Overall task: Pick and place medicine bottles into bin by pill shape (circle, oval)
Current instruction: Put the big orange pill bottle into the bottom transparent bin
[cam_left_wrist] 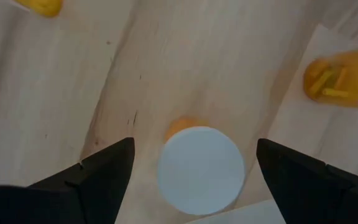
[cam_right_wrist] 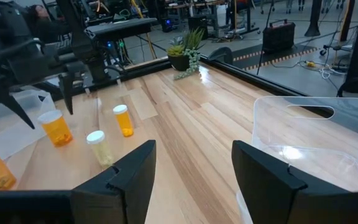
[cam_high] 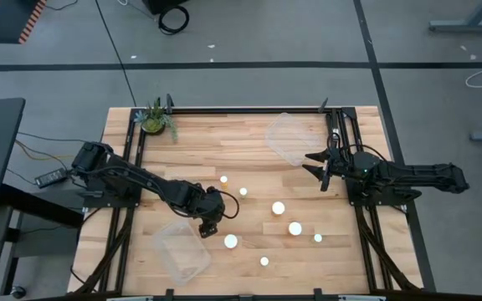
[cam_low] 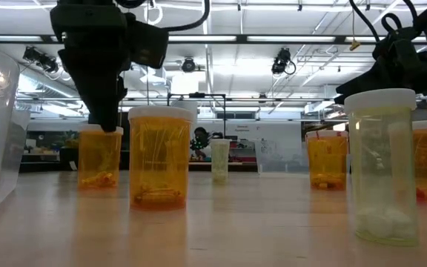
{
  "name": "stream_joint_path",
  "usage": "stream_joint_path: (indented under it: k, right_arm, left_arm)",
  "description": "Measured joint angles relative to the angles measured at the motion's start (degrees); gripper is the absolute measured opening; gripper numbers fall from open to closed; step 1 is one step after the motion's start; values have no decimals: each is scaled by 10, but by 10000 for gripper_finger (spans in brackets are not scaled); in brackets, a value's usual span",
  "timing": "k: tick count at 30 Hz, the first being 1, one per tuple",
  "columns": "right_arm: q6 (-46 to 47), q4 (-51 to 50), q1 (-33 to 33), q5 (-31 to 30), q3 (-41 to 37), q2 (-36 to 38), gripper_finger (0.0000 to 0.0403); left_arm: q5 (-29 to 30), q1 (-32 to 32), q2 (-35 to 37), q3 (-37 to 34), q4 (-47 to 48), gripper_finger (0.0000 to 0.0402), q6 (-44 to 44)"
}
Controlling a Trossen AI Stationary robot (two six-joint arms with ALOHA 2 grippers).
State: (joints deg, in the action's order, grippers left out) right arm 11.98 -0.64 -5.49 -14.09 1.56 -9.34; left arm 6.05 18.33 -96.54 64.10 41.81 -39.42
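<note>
A butcher-block table [cam_high: 249,150] carries two clear plastic bins, one [cam_high: 294,138] toward one o'clock from the table's centre, the other [cam_high: 181,248] toward seven o'clock, near the front edge. The left arm reaches in from nine o'clock, its left gripper [cam_high: 208,224] hanging just beside the front bin's inner corner with fingers [cam_left_wrist: 101,177] spread wide and released, straddling a white-capped bottle [cam_left_wrist: 200,168] that stands upright on the wood between them, touching neither. The right arm lies at three o'clock, its right gripper [cam_high: 323,168] parked just beside the far bin, fingers apart and grasping nothing.

The medicine bottles, small, mostly orange bodies under round white caps, stand scattered across the table's front half between five and seven o'clock: two [cam_high: 224,179] [cam_high: 243,191] near the centre, larger caps at [cam_high: 279,207], [cam_high: 295,227] and [cam_high: 231,242], smaller ones at [cam_high: 318,238] and [cam_high: 264,262]. Both bins appear empty of bottles.

A small potted plant [cam_high: 155,120] sits at the eleven o'clock corner.
</note>
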Motion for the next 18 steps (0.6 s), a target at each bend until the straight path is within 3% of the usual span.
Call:
stream_joint_path:
  k: [8, 18]
  right_arm:
    - [0, 0, 0, 0, 0, 0, 218]
    - [0, 0, 0, 0, 0, 0, 218]
  left_arm:
    - [-3, 0, -29, 0, 2, 340, 15]
    - [-3, 0, -49, 0, 8, 283, 17]
